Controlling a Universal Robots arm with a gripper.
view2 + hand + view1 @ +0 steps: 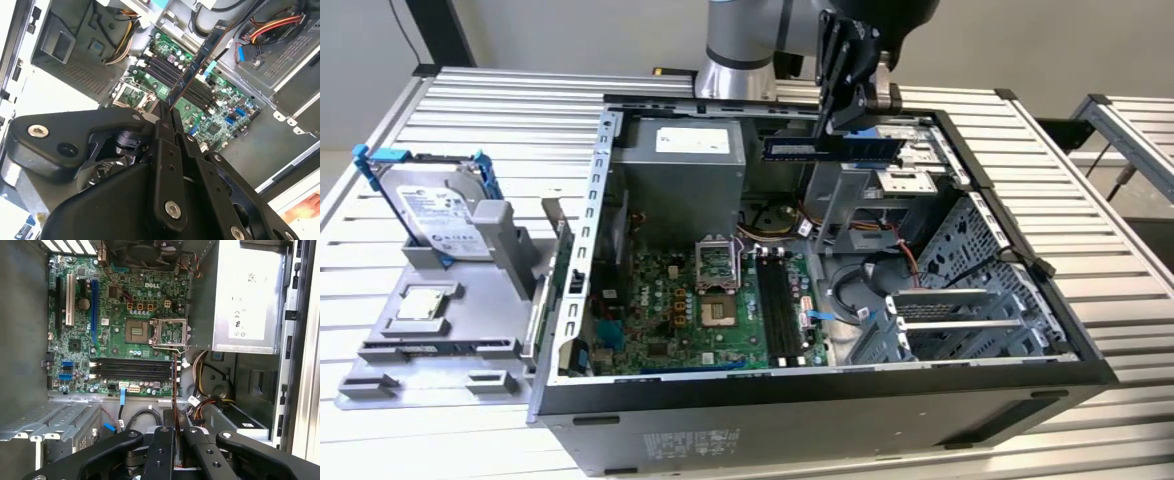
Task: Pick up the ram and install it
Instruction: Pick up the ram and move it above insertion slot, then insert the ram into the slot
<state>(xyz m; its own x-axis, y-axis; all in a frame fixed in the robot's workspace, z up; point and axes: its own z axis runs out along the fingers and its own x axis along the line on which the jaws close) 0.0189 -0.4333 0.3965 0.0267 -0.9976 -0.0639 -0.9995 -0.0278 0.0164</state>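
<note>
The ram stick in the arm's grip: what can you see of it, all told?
The ram is a long, thin, flat, dark blue-black circuit board with small chips along its face. The gripper is shut on it from above, the only thing touching it. It is held level, standing on its long edge, above the open computer case. In the first wrist view it shows edge-on over the green motherboard.

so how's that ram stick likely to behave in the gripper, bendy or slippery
Probably stiff: the ram juts straight out of the gripper with no visible sag. Likely light, being a thin flat board. Much of its length sticks out beyond the grip, so a sideways knock might lever or crack it.
</note>
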